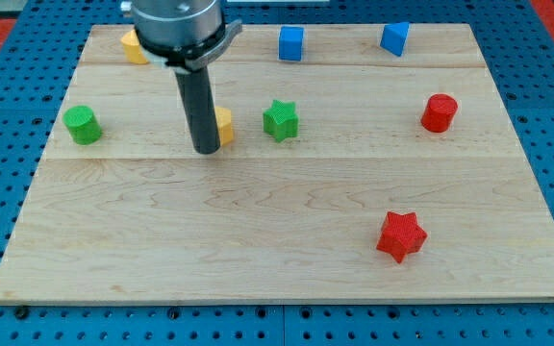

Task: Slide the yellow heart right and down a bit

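Note:
A yellow block (225,126) lies left of the board's centre, mostly hidden behind my rod, so I cannot make out its shape. My tip (206,151) rests on the board touching this block's left side. A second yellow block (133,46) sits at the view's top left, partly hidden by the arm's body. I cannot tell which of the two is the heart.
A green star (280,120) lies just right of the near yellow block. A green cylinder (82,125) is at the left. A blue cube (290,43) and another blue block (394,38) are at the top. A red cylinder (439,112) is at the right, a red star (400,235) at the lower right.

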